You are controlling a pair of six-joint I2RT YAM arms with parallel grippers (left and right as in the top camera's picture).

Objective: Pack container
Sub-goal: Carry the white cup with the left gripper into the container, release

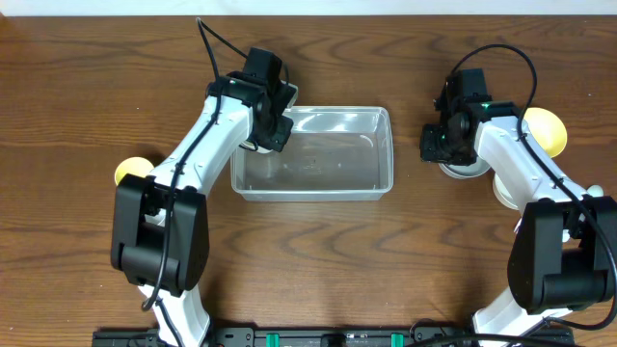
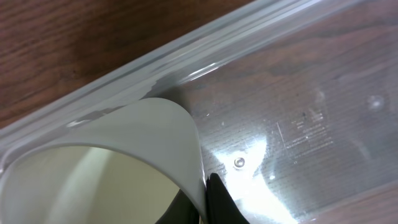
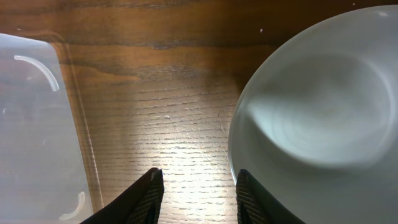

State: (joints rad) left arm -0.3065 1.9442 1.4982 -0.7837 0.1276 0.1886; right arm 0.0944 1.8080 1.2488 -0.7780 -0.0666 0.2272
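The clear container point(image 1: 333, 186) stands mid-table and shows in the left wrist view point(image 2: 298, 93) and at the left of the right wrist view point(image 3: 31, 124). My left gripper point(image 1: 266, 127) is at the container's back left corner. In its wrist view the fingers point(image 2: 205, 196) are shut on the rim of a white bowl point(image 2: 124, 137), held tilted over the container's wall. My right gripper point(image 1: 436, 145) is open point(image 3: 199, 186) over bare table, its right finger right beside the rim of another white bowl point(image 3: 317, 112), which also shows in the overhead view point(image 1: 461, 171).
A yellow bowl point(image 1: 546, 130) and a further white bowl point(image 1: 505, 189) sit at the right, partly under the right arm. A small yellow bowl point(image 1: 132, 171) sits left of the left arm. The table is dark wood.
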